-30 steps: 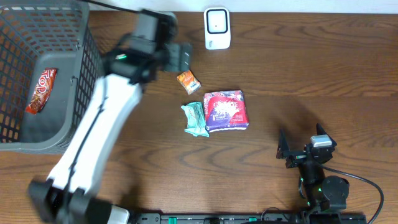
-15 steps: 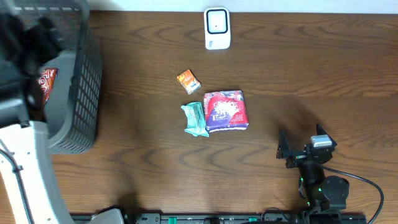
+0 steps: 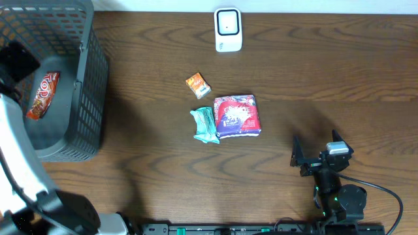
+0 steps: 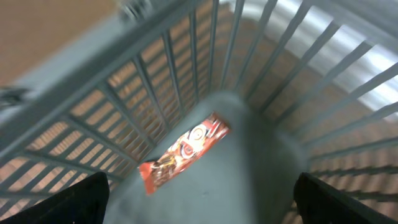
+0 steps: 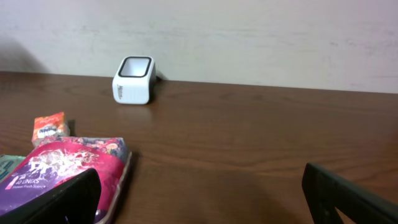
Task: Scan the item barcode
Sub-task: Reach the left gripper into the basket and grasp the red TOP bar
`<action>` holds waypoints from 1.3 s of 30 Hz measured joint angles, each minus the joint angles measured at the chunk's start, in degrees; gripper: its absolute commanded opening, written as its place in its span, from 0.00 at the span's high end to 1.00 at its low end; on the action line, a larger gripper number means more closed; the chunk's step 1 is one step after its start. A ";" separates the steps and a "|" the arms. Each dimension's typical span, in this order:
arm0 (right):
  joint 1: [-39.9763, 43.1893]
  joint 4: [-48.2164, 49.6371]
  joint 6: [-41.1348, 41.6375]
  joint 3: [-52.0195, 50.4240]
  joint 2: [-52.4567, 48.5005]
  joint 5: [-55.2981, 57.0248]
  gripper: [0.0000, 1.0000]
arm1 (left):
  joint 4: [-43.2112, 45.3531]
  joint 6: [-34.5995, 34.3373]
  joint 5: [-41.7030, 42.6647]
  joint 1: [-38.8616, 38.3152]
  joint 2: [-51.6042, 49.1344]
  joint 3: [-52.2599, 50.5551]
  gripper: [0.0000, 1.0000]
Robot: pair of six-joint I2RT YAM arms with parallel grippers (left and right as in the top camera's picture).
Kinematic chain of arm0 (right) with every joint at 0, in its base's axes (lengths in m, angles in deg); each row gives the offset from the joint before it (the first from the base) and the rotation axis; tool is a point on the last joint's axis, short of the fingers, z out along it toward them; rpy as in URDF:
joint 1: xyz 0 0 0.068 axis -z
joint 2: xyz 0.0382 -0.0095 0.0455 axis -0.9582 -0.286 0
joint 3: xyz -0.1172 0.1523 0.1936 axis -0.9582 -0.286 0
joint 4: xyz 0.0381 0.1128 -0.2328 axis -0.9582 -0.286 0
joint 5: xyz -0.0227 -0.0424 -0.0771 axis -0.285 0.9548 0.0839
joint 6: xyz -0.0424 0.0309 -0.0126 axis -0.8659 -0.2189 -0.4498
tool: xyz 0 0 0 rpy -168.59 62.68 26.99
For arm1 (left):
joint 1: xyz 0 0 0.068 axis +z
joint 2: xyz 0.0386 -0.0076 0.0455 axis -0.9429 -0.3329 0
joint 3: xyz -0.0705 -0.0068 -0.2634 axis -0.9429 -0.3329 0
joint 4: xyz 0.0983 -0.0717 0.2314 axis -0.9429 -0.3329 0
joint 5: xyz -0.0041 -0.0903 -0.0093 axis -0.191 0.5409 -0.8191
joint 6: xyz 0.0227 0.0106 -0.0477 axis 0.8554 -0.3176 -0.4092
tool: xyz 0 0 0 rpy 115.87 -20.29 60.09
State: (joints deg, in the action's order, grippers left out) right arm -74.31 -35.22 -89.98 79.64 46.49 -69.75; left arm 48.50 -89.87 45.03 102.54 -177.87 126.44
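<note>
The white barcode scanner (image 3: 228, 29) stands at the table's far edge, also in the right wrist view (image 5: 133, 80). A red snack bar (image 3: 42, 94) lies on the floor of the grey basket (image 3: 91, 78). My left gripper (image 4: 199, 211) hangs open above the basket's inside, with the red bar (image 4: 183, 152) lying below and apart from its fingers. Mid-table lie an orange packet (image 3: 198, 85), a green packet (image 3: 205, 125) and a pink-purple packet (image 3: 237, 116). At the front right my right gripper (image 3: 320, 160) rests open and holds nothing.
My white left arm (image 3: 16, 150) runs along the table's left edge over the basket. The basket's ribbed walls (image 4: 186, 56) stand below the left gripper. A wall stands behind the scanner. Bare wood lies between the packets and the right gripper.
My left arm has swung from beside the orange packet at mid-table leftward to over the basket. Its jaws stay open. The packets and right arm have not moved.
</note>
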 measured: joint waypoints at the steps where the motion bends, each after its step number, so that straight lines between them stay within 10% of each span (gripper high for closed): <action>1: 0.00 0.00 0.00 0.00 0.00 0.00 0.01 | -0.04 1.66 -0.02 0.00 -1.57 0.00 0.08; 15: 0.00 0.00 0.00 0.00 -0.02 0.00 0.01 | -0.07 20.68 -0.07 0.00 -15.82 0.00 0.12; 35: 0.00 0.00 0.00 0.00 0.00 0.00 0.01 | 8.72 30.73 -3.93 0.00 -31.74 0.02 0.22; 39: 0.00 0.00 0.00 0.00 0.00 0.00 0.01 | 8.74 31.01 -3.91 0.00 -31.89 0.07 0.53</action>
State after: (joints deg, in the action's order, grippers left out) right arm -74.31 -35.22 -89.98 79.64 46.49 -69.75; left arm 57.24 -58.86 41.12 102.54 -209.76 126.51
